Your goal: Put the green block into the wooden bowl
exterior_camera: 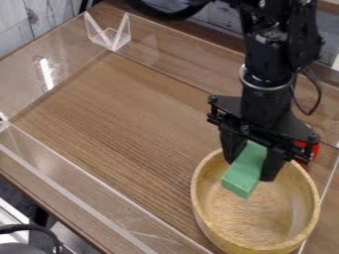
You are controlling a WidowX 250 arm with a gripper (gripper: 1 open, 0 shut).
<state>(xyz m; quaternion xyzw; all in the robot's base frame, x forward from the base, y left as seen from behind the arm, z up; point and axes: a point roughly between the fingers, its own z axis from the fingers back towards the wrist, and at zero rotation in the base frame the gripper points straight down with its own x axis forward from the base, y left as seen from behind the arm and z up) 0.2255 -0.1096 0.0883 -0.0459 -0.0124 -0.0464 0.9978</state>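
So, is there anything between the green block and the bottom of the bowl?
No. In the camera view the gripper holds the block above the bowl, and only bare wood shows beneath it.

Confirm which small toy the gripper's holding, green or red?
The green block, clamped in the gripper over the wooden bowl. The red toy sits untouched behind the bowl.

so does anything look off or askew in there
Nothing spilled or damaged. The one thing askew is the green block: the pincer is shut on its upper end, so it hangs tilted over the wooden bowl rather than level. A red toy sits just behind the bowl's rim, mostly hidden.
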